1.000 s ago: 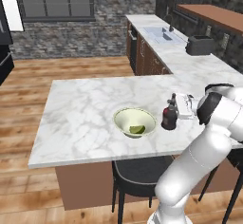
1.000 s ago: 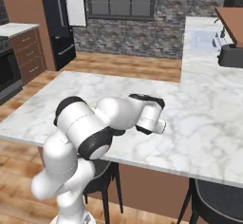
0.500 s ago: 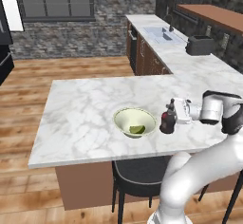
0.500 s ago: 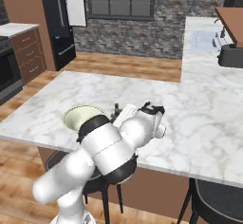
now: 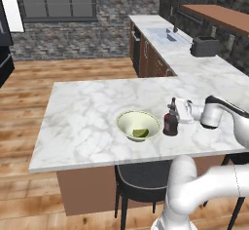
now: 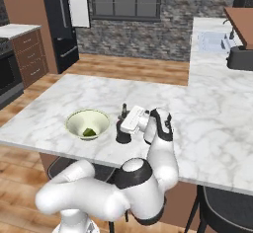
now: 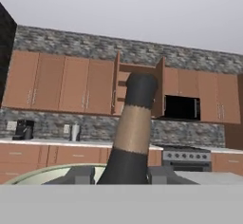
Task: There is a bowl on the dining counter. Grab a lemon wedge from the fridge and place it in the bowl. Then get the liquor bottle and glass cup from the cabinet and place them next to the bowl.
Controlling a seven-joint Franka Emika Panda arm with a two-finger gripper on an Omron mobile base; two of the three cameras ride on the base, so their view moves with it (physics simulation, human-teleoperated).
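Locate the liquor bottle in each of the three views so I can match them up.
Left base view: liquor bottle right of centre on the dining counter.
Right base view: centre, just left of the gripper.
Hand view: centre, neck rising between the fingertips.
Shared landmark: the bowl beside it.

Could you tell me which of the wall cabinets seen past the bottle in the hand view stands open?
The cabinet directly behind the liquor bottle: its doors swing outward, showing its shelves, while its neighbours have shut doors.
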